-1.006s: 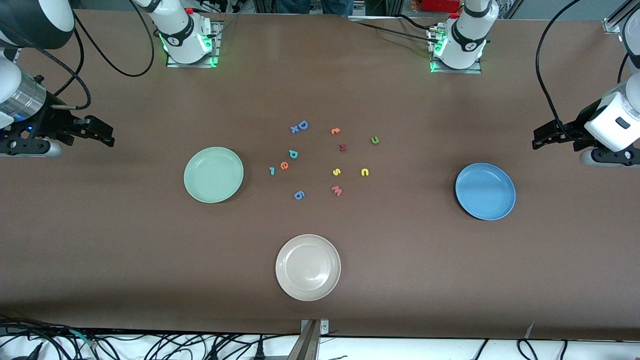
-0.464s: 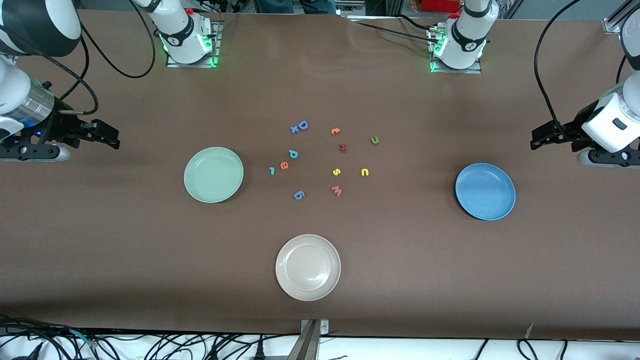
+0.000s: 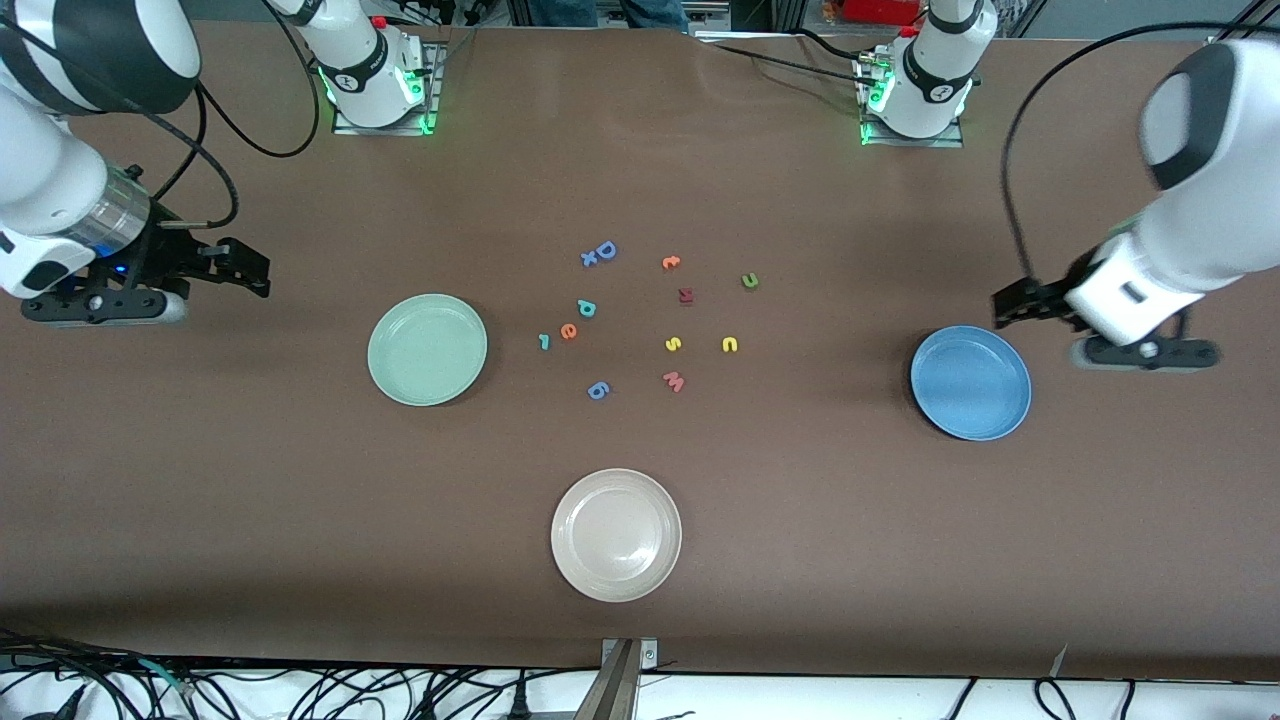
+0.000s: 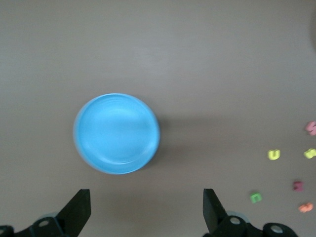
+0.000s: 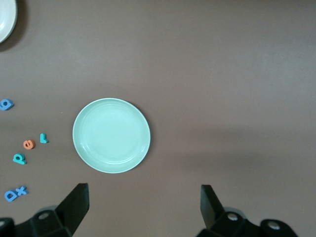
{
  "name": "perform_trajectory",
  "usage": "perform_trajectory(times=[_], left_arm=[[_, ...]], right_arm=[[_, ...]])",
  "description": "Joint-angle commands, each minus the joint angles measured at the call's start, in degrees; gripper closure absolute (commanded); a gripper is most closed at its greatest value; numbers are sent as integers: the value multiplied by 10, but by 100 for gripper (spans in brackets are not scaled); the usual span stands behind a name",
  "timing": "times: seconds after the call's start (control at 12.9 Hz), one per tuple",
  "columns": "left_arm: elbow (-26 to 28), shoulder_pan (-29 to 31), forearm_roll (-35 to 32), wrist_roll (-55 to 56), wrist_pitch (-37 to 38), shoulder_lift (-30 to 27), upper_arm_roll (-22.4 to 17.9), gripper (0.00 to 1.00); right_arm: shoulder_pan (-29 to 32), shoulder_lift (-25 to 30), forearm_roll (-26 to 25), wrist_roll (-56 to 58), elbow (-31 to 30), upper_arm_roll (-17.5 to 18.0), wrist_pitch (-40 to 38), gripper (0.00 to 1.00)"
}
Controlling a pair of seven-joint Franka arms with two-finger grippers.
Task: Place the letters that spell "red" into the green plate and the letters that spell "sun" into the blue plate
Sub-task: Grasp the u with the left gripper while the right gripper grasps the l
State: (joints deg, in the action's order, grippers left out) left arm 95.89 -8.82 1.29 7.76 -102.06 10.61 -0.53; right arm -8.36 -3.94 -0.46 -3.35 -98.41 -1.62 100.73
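Foam letters sit mid-table, none plated yet: teal r (image 3: 544, 342), orange e (image 3: 568, 332) and teal d (image 3: 586, 308) lie near the green plate (image 3: 427, 349). The yellow s (image 3: 673, 344), yellow u (image 3: 729, 344) and olive n (image 3: 749, 281) lie toward the blue plate (image 3: 970, 382). The right gripper (image 3: 245, 268) and left gripper (image 3: 1010, 303) hang wide open, empty. Best to drop straight down and pinch one letter by its edges. No brands readable.

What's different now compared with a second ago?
Both arms swung inward. The left hand, open and empty, now hangs beside the blue plate; the right hand, also open, has edged toward the green plate. The letters and plates have not moved.
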Motion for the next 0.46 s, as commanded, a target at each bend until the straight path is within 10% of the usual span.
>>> perform_trajectory(times=[0.0,0.39], left_arm=[[-5,-52,34,66,-36,38,-3,0],[54,-113,63,152,-129,55,12,0]], right_arm=[[-21,-11,1,4,11,-1,-8,0],[-101,-73,0,-80,11,-2,35,0]])
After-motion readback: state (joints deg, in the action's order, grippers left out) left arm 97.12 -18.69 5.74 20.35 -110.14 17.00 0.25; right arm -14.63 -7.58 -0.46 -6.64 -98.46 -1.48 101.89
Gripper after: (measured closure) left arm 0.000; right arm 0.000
